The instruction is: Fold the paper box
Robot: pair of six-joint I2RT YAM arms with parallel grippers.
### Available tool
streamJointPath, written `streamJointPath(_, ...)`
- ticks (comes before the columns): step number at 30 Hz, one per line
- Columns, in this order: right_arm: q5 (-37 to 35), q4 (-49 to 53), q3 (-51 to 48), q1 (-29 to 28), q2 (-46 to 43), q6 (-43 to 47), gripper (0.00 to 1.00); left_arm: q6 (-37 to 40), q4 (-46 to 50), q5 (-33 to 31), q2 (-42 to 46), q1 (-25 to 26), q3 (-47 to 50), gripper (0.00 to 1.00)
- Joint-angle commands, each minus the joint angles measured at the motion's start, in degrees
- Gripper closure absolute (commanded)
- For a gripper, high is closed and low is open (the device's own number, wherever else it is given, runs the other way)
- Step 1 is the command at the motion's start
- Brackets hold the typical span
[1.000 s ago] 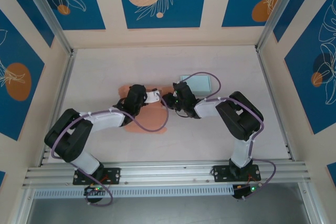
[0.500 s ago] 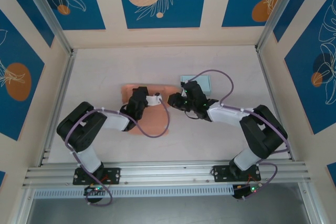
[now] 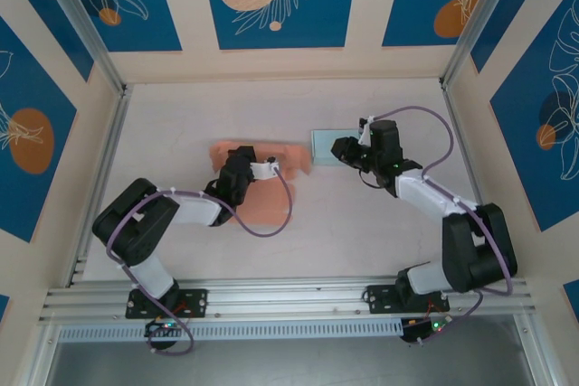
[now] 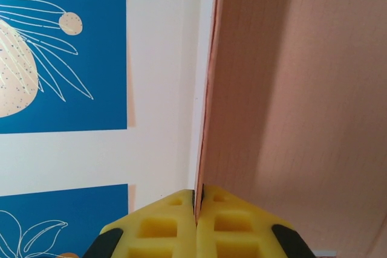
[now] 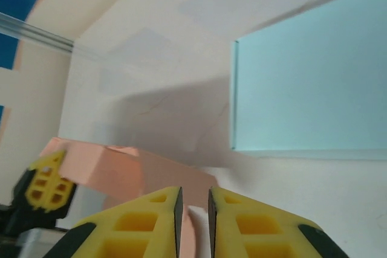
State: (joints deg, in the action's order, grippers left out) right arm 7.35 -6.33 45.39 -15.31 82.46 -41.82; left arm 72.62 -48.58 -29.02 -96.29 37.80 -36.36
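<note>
The paper box (image 3: 264,194) is a salmon-pink cardboard blank lying mid-table with one panel raised. My left gripper (image 3: 237,167) is shut on that panel. In the left wrist view the yellow fingertips (image 4: 198,200) pinch the thin edge of the pink panel (image 4: 290,89), which stands upright. My right gripper (image 3: 339,147) hovers to the right of the paper box, over a pale blue box (image 3: 323,146). Its jaws (image 5: 193,209) stand slightly open with nothing between them. The right wrist view looks back at the pink paper box (image 5: 121,167).
The pale blue box (image 5: 308,83) lies flat just right of the pink blank. Aluminium rails (image 3: 109,151) and patterned blue-and-cream walls close the table in on three sides. Purple cables loop from both wrists.
My right gripper has let go, opened slightly and drawn back to the right, over the blue box. My left gripper has stayed shut on the pink panel, shifting only a little.
</note>
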Motion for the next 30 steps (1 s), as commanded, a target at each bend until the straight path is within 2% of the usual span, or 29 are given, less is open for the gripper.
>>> streamJointPath(1, 7.5, -2.0, 2.9, -0.3, 6.5, 2.9, 0.79, 0.2, -1.0, 0.6, 0.9, 0.7, -1.0, 1.0)
streamJointPath(9, 10.1, -1.8, 11.9, -4.7, 18.3, 4.9, 0.78, -0.6, -0.9, 1.1, 0.7, 0.7, -0.8, 1.0)
streamJointPath(15, 10.3, -0.7, 14.7, -8.5, 21.0, 5.6, 0.78, -0.6, -1.0, 0.9, -0.7, 0.7, -1.6, 1.0)
streamJointPath(26, 10.3, -6.2, 8.8, -10.6, 19.8, 7.4, 0.75, -0.6, -1.6, 1.7, -2.3, 0.6, -1.1, 1.0)
streamJointPath(30, 10.6, -11.6, 6.6, -11.4, 21.2, 7.9, 0.69, -0.1, -1.8, 2.6, -3.2, 0.6, -0.7, 1.0)
